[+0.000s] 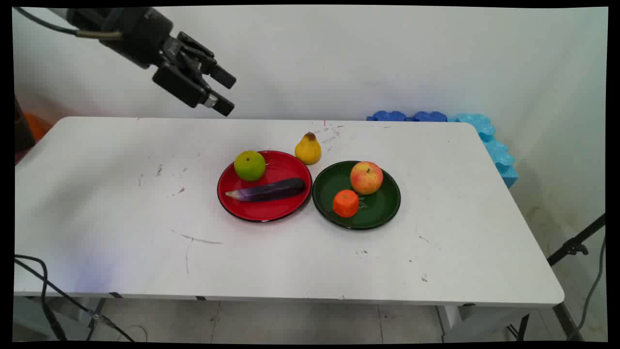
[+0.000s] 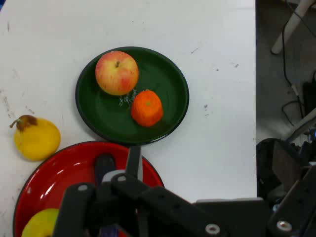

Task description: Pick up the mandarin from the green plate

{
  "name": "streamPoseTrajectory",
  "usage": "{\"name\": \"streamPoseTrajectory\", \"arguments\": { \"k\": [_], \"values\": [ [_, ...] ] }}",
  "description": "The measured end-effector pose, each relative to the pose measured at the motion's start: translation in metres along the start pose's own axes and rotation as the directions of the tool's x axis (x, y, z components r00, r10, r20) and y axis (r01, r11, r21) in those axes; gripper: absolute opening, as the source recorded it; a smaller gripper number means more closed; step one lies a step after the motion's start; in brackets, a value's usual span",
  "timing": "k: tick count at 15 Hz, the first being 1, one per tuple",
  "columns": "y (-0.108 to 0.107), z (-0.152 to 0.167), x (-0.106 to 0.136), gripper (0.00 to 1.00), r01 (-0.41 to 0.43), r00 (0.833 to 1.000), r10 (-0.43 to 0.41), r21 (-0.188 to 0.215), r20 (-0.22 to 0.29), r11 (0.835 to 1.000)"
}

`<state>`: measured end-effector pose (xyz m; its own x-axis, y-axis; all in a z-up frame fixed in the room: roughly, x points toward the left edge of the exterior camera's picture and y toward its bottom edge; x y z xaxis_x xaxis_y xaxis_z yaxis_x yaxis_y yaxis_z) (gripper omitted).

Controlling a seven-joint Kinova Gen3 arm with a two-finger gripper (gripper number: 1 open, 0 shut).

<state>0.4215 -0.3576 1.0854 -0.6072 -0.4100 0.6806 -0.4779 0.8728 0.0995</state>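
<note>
My gripper (image 1: 227, 93) hangs open and empty high above the table's far left, well clear of everything. A red plate (image 1: 264, 213) at the table's middle holds a green apple (image 1: 249, 165) and a dark purple eggplant (image 1: 269, 190). Touching its right side is a dark green plate (image 1: 382, 213) with a red-yellow apple (image 1: 366, 177) and a small orange (image 1: 346, 203). A yellow pear (image 1: 308, 149) stands on the table just behind the two plates. The hand view looks down on the green plate (image 2: 168, 94), apple (image 2: 116, 72), orange (image 2: 146, 107), pear (image 2: 36, 138) and red plate (image 2: 64, 168).
Blue foam pieces (image 1: 484, 131) line the table's far right corner. Black cables (image 1: 43, 286) hang off the near left edge. A black stand leg (image 1: 576, 245) is on the floor to the right. The white table (image 1: 121, 203) shows scuff marks.
</note>
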Motion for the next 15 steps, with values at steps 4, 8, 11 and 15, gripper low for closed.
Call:
{"name": "streamPoseTrajectory", "arguments": {
  "k": [4,8,11,15],
  "values": [
    [-0.004,0.012,0.014,1.00,0.013,1.000,-0.013,-0.007,0.009,1.000],
    [-0.004,0.035,0.033,1.00,0.029,0.999,-0.029,0.000,0.028,1.000],
    [-0.003,0.063,0.048,1.00,0.036,0.997,-0.037,0.015,0.063,0.999],
    [-0.002,0.104,0.063,1.00,0.043,0.992,-0.047,0.038,0.113,0.998]
  ]
}}
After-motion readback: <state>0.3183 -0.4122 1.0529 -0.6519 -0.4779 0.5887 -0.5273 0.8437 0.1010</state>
